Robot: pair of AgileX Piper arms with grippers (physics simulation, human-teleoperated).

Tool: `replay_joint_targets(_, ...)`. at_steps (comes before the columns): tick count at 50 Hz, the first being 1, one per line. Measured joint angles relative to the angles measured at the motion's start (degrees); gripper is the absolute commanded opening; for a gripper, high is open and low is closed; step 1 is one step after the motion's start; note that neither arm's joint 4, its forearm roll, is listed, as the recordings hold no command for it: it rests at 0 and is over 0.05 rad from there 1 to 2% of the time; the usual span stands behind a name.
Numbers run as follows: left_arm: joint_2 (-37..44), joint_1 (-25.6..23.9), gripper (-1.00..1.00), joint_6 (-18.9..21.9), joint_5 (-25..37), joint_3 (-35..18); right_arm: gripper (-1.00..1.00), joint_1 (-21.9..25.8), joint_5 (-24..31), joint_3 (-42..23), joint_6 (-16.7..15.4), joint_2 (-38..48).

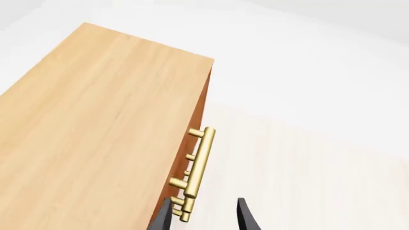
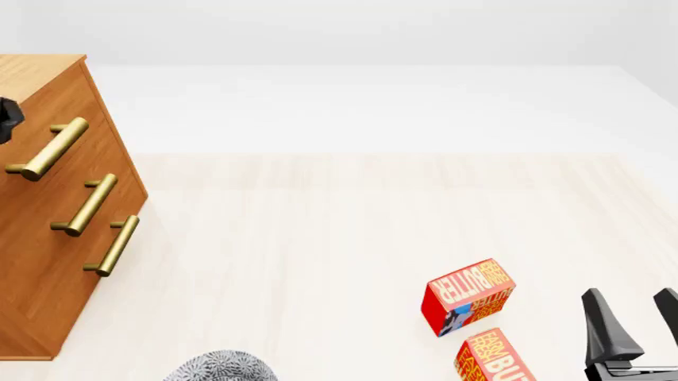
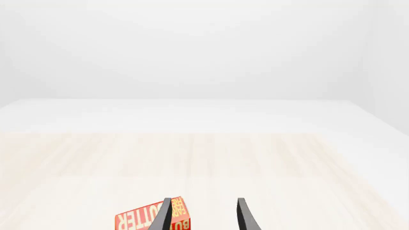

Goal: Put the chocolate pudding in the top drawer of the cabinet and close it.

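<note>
Left wrist view: my left gripper (image 1: 204, 214) is hovering, fingers apart, beside the top drawer (image 1: 191, 143) handles.

Front view: I am seeing no chocolate pudding, only 2 butter boxes (image 2: 468, 295).

Right wrist view: my right gripper (image 3: 203, 215) is idling, fingers apart; grabbing butter is the risk.

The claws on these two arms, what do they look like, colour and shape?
Both are dark charcoal, nearly black. The right claw has two flat, blade-like fingers tapering to points above a blocky base. The left claw shows the same slim pointed fingers. No cables or markings are visible.
</note>
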Motion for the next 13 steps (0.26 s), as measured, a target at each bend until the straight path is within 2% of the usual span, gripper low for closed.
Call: replay_joint_targets(13,-3.7,0.8,1.0,1.49,4.98,-7.46,1.0,0.0,-0.11,0.08,0.0,0.04)
